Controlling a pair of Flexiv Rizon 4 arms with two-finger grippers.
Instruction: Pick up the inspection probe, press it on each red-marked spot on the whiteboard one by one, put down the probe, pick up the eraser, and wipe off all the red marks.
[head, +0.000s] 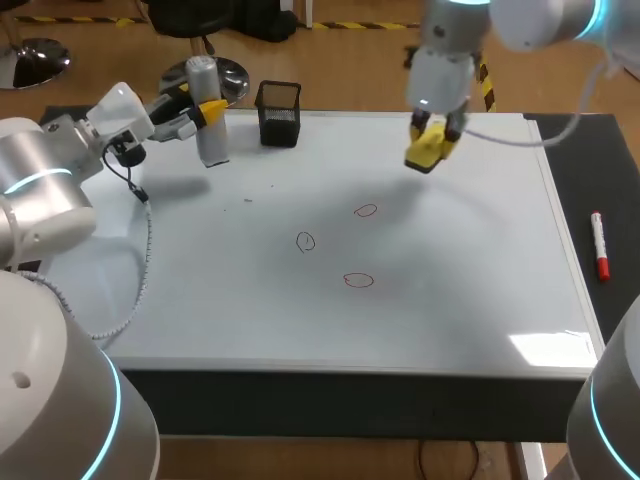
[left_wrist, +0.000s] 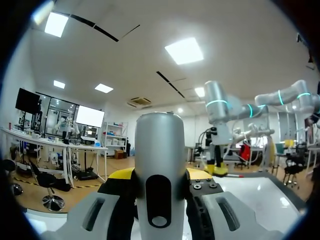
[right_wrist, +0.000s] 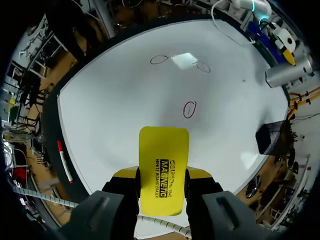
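Between the left gripper's (head: 205, 110) yellow tips, clamped from both sides, the silver inspection probe (head: 208, 125) stands upright with its foot well above the whiteboard (head: 450, 320). A black mesh cup (head: 279, 113) sits just beside it. The right gripper (head: 433, 135) hangs above the board, closed on the yellow eraser (head: 425, 152), which sticks out ahead of its fingers. Three red marks (head: 366, 210) lie below, ahead of the eraser, unwiped. A red marker (head: 599, 245) lies well off to that gripper's side.
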